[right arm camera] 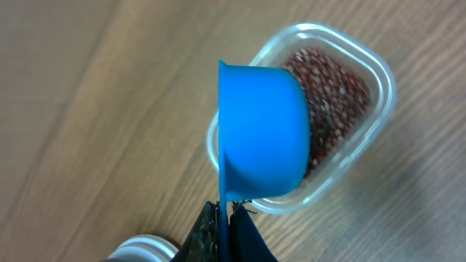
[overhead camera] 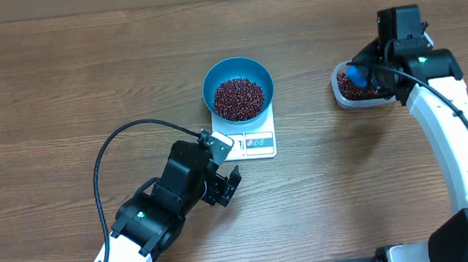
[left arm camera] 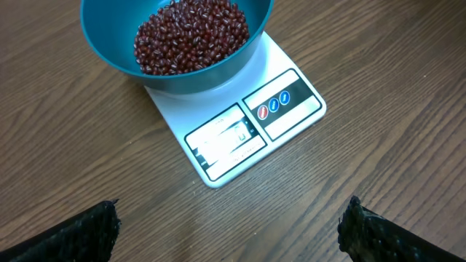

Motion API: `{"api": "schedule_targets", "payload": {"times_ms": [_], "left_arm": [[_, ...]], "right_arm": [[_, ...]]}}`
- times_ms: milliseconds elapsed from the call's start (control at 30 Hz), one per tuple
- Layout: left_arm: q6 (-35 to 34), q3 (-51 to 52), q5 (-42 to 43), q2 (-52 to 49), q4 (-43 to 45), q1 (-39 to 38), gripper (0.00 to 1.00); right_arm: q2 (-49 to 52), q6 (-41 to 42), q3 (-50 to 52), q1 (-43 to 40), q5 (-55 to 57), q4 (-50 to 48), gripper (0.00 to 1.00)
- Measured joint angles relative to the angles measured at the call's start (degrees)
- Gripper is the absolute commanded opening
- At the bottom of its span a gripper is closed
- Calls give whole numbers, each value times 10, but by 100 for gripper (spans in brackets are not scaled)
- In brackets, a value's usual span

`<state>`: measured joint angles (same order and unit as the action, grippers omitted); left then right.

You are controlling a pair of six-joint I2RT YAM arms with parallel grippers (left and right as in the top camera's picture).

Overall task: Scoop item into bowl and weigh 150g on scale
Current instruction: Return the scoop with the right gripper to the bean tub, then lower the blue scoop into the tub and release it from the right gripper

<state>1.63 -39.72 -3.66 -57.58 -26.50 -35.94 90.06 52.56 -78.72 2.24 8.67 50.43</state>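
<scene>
Beans (overhead camera: 238, 98) fill smooth teal bowl (overhead camera: 250, 65) on white scale (overhead camera: 256, 143); right tool (right arm camera: 227, 222) pinches blue scoop (right arm camera: 262, 131), left tool (left arm camera: 229, 215) gapes.

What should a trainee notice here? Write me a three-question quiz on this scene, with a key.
1. True or false: the bowl of beans sits on the scale.
2. Above the clear tub, the right gripper is shut on: A the bowl; B the blue scoop; C nothing.
3. Fill in: the left gripper, empty near the scale, is ___.
Key: 1 true; 2 B; 3 open.
</scene>
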Motion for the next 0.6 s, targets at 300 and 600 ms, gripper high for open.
{"api": "schedule_targets", "payload": {"times_ms": [300, 600], "left_arm": [[0, 0, 0, 0, 0, 0, 100], [0, 0, 0, 0, 0, 0, 100]], "right_arm": [[1, 49, 79, 0, 8, -60, 4], [1, 71, 79, 0, 8, -70, 98]]}}
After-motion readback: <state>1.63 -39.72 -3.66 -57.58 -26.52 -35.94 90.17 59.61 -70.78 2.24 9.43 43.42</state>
